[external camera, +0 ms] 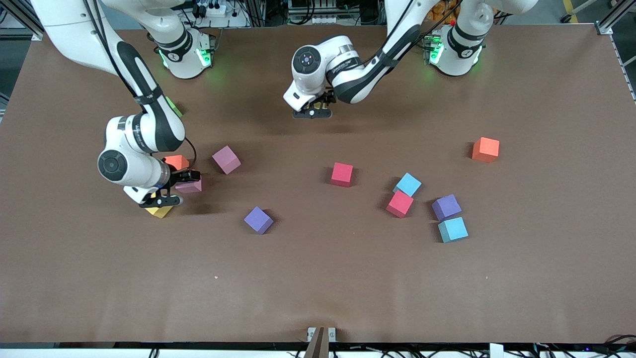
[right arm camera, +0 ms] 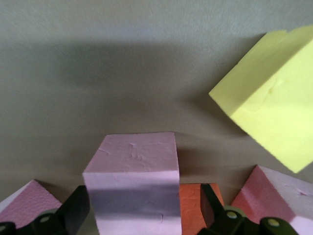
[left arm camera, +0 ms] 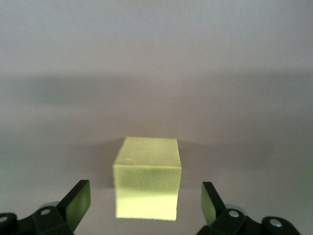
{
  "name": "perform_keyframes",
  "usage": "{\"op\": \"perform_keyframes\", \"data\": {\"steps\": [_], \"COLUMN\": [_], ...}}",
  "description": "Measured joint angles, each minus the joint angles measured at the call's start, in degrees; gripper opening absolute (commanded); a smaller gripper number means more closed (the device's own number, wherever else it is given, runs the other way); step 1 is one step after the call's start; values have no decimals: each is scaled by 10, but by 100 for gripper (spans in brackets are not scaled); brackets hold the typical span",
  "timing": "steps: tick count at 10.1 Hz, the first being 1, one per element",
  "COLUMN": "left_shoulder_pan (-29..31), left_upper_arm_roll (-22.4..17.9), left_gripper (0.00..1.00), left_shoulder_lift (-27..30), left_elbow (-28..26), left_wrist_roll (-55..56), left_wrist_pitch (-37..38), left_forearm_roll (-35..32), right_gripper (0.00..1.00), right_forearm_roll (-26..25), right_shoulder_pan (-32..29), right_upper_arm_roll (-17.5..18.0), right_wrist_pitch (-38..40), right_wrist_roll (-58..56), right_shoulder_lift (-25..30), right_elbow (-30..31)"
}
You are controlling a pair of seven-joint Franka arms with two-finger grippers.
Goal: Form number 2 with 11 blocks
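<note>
Brown bench (external camera: pixel 318 278), blocks scattered, no digit 2 begun.

Between the spread fingers of the left gripper (external camera: pixel 312 112), low over the bench toward the robots' bases, a yellow cube (left arm camera: pixel 146 183) sits untouched, apparently just set down or about to be grasped. The right gripper (external camera: pixel 160 200), fingers also spread, hangs over a cluster toward its own end: a pink cube (right arm camera: pixel 132 181) straddled beneath it, an orange cube (right arm camera: pixel 190 203) and another yellow cube (right arm camera: pixel 274 107) just beside. Farther off lie a tilted pink cube (external camera: pixel 226 159), a purple cube (external camera: pixel 258 220), two red cubes (external camera: pixel 342 174), two light blue cubes (external camera: pixel 408 184), a second purple one (external camera: pixel 446 207) and an orange cube (external camera: pixel 485 149), loose because sorting has hardly started.
</note>
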State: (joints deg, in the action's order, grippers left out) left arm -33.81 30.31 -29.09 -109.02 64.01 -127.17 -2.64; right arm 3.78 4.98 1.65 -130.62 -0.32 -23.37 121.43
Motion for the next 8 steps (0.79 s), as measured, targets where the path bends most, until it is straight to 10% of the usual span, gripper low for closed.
{"op": "perform_keyframes", "data": {"steps": [1,2,3,4,8], "left_shoulder_pan": [13,31,55,84,211], "left_upper_arm_roll": [1,1,2,2,-3], "left_gripper": [100,100,100,100,100], "left_shoulder_lift": [30,63,93,113,124], "left_elbow": [2,3,3,4,20], "left_wrist_roll": [0,1,2,2,-2], "left_wrist_pitch": [35,70,97,109,117], "left_forearm_roll": [0,0,0,0,-1], "right_gripper": [100,72,20,7,6], "right_forearm_roll": [5,7,8,8,14], "right_shoulder_pan": [0,0,0,0,0], "right_upper_arm_roll": [0,0,0,-1,-1], "right_wrist_pitch": [0,0,-1,-3,-1], "right_wrist_roll": [0,0,0,0,0], "right_shoulder_lift": [-5,-8,-11,-11,-4], "right_elbow": [1,2,3,3,1]}}
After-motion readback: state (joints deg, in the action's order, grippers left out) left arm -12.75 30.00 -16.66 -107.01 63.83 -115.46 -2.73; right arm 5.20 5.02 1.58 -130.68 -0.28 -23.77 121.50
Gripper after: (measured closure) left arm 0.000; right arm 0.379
